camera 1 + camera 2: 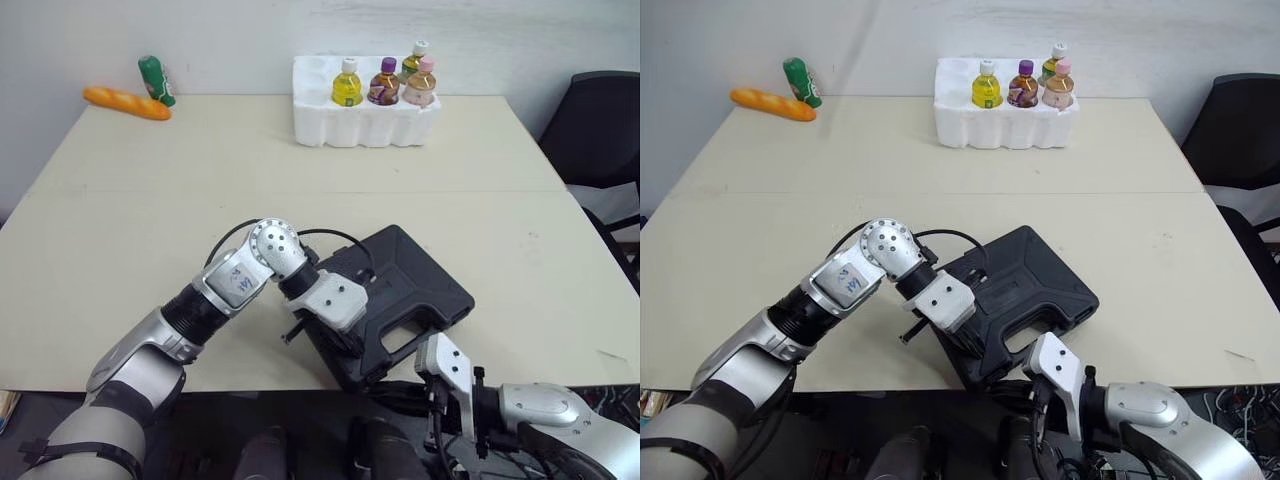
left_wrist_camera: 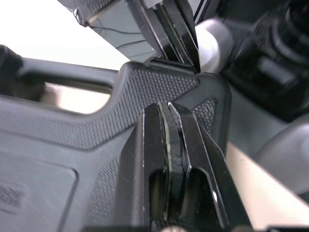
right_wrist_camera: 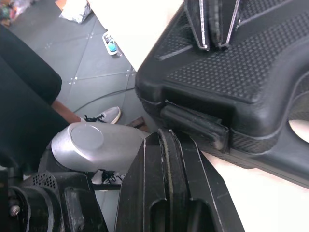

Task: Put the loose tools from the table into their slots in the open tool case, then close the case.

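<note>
**Q:** Where is the black moulded-plastic tool case (image 1: 405, 285) seen?

**A:** It is seen lid-down on the pale worktop (image 1: 200, 200), directly under the left hand (image 2: 169, 111). Its handle end overhangs the near edge, just beside the right hand (image 3: 166, 137).

**Q:** How are the hands held?

**A:** Both are closed on nothing. The left hand's fingers are pressed together and laid on the textured corner beside the carry handle (image 2: 72, 77), apparently so that the lid is kept down. The right hand's fingers, likewise together, are pointed slantwise down toward the black latch (image 3: 193, 125) just ahead.

**Q:** Why from the front?

**A:** The latch is set on the overhanging front face, judged reachable from there. Whether it is fastened cannot be told.
</note>
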{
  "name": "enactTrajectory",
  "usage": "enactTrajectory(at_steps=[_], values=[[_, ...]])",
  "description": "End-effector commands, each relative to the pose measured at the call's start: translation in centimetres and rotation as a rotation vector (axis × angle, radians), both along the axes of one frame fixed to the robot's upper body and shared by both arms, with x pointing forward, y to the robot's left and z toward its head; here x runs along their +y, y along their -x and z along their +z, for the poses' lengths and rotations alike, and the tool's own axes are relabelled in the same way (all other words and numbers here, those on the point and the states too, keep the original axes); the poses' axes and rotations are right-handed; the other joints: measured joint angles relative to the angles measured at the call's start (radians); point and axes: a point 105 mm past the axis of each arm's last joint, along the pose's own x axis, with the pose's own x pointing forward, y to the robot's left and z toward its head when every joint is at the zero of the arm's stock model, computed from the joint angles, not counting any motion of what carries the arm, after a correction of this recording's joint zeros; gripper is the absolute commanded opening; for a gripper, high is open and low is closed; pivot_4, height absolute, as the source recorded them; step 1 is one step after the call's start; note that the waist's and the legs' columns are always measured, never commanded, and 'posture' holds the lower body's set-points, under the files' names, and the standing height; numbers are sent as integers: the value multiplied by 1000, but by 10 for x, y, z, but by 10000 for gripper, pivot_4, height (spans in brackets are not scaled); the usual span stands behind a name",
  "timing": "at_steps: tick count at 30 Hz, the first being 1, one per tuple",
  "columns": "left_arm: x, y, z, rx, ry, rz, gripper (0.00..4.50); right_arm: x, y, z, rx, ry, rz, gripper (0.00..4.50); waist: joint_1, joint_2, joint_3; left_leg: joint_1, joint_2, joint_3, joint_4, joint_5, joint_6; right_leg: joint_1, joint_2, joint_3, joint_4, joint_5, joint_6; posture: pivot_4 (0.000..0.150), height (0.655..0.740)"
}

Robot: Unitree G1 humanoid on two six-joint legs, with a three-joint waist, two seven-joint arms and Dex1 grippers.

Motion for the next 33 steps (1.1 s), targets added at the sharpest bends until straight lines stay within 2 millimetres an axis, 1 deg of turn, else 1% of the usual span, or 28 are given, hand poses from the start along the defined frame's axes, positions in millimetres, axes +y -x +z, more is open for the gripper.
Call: enactTrajectory(at_steps=[1, 4, 8, 12, 15, 18, 20, 22, 24, 25, 26, 27, 29, 30, 31, 32, 33], values=[[22, -9, -50, 32, -217, 88, 554, 0, -9, 16, -100, -4, -19, 0, -1, 0, -4, 1, 0, 0, 0, 0, 0, 0, 0, 0, 0, 0, 0, 1500, 7367], [18, -9, -54, 38, -206, 93, 554, 0, -11, 18, -117, 8, -22, 0, 0, -1, -10, 1, 0, 0, 0, 0, 0, 1, 0, 0, 0, -1, -1, 1500, 7367], [19, -6, -60, 33, -215, 73, 554, -2, -14, 23, -151, 31, -13, 0, 0, -2, -16, 1, 0, -1, 0, 0, 1, 1, 0, 0, -1, -1, -1, 1500, 7367], [14, -12, -62, 14, -204, 100, 554, 0, -19, 34, -175, 13, 7, 0, 0, -3, -17, 1, 1, -3, 0, 0, 1, 3, 0, -1, -2, -1, -1, 1500, 7367], [11, -14, -62, 6, -195, 107, 554, 2, -23, 39, -170, -10, 6, 0, 2, -1, -18, 2, 1, -6, 0, 1, 2, 6, 0, -3, -7, -3, -5, 1500, 7367], [9, -17, -59, 18, -174, 127, 554, 1, -23, 38, -162, 19, 13, 0, 2, 1, -20, 2, 1, -9, 0, 1, 2, 9, -1, -4, -10, -4, -6, 1500, 7367], [7, -18, -46, 92, -97, 175, 554, -4, -20, 39, -174, 47, 12, 0, 2, 2, -20, 2, 1, -10, 0, 0, 2, 10, -1, -5, -11, -3, -6, 1500, 7367], [7, -20, -26, 203, 5, 240, 554, -12, -19, 46, -195, 57, -15, 0, 2, 3, -19, 1, 1, -10, 0, 0, 2, 10, -1, -5, -11, -3, -5, 1500, 7367], [17, -20, 2, 344, 106, 288, 6377, -24, -20, 57, -218, 50, -63, 0, 1, 3, -18, 0, 1, -11, -1, 0, 3, 9, -1, -6, -12, -1, -2, 1500, 7367], [25, -19, 15, 403, 151, 310, 8258, -30, -18, 63, -219, 43, -75, 0, 0, 4, -15, -1, 1, -11, 0, 0, 3, 9, -1, -6, -11, 0, 0, 1500, 7367], [34, -20, 28, 457, 200, 346, 12913, -38, -15, 71, -223, 39, -82, 6699, -3, 4, -10, -2, 1, -11, -1, 0, 2, 7, -1, -6, -11, 1, 1, 1500, 7367], [44, -22, 40, 498, 243, 390, 17263, -46, -12, 78, -228, 39, -84, 9492, -3, 4, -4, -3, 1, -11, -1, 0, 2, 6, -1, -6, -9, 1, 2, 1500, 7367], [68, -26, 60, 543, 324, 497, 25333, -65, -7, 93, -243, 44, -101, 17784, -3, 4, 5, -5, 1, -11, -1, 0, 1, 2, 0, -6, -5, 0, 1, 1500, 7367], [82, -26, 67, 563, 351, 549, 30187, -75, -6, 101, -256, 52, -123, 22941, -3, 4, 6, -9, 1, -11, -2, 1, -2, -3, 0, -6, -3, 0, 0, 1500, 7367], [100, -25, 74, 579, 376, 607, 35189, -88, -6, 110, -265, 60, -154, 28713, -2, 3, 6, -9, 1, -11, -2, 5, -8, -4, 1, -7, -2, -1, -1, 1500, 7367], [113, -23, 79, 588, 393, 651, 39666, -98, -6, 116, -270, 66, -178, 33781, -2, 3, 7, -9, 1, -11, -3, 6, -10, -4, 2, -8, -2, -1, -2, 1500, 7367], [132, -21, 82, 589, 406, 719, 44068, -111, -5, 123, -276, 76, -208, 38860, -2, 3, 7, -7, 1, -11, -5, 6, -10, -3, 2, -8, -2, -1, -2, 1500, 7367]])
